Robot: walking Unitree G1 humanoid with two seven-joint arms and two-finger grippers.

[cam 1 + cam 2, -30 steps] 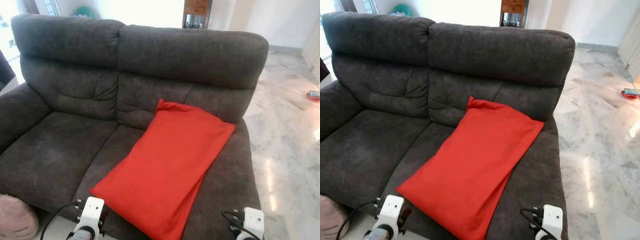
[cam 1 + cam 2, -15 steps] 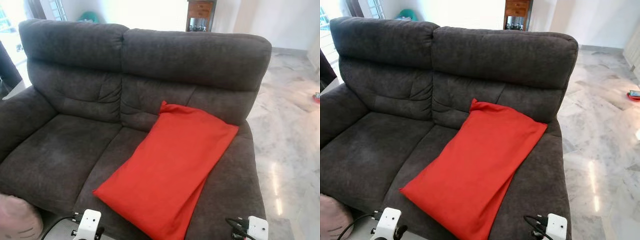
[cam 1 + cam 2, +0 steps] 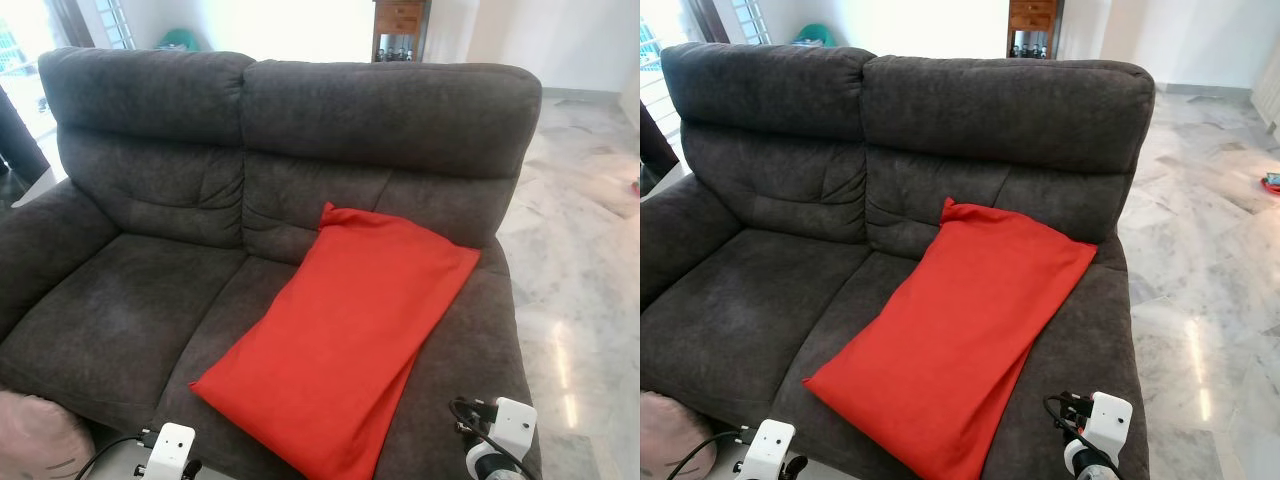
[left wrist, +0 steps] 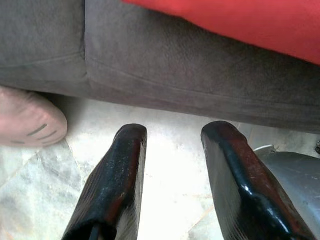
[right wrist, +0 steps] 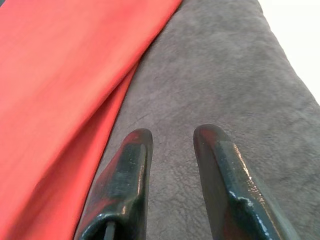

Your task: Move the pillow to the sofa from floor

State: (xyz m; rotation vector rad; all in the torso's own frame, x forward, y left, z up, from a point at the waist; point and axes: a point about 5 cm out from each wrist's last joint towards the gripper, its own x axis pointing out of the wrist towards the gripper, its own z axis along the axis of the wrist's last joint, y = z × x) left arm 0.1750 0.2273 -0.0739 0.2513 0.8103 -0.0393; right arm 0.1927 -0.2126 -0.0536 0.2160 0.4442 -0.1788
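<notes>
On the dark sofa [image 3: 150,300] the red pillow [image 3: 340,330] lies placed; left end effector [image 4: 172,170] and right end effector [image 5: 172,165] gape empty, apparently only retreat remaining.

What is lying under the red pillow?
The red pillow lies on the grey sofa, across its right seat cushion. Whatever is beneath its middle is covered.

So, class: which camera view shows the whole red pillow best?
The left eye view: the red pillow lies whole, slanted across the sofa seat. The right eye view shows the same. Each wrist view catches just a red edge past open fingers.
</notes>
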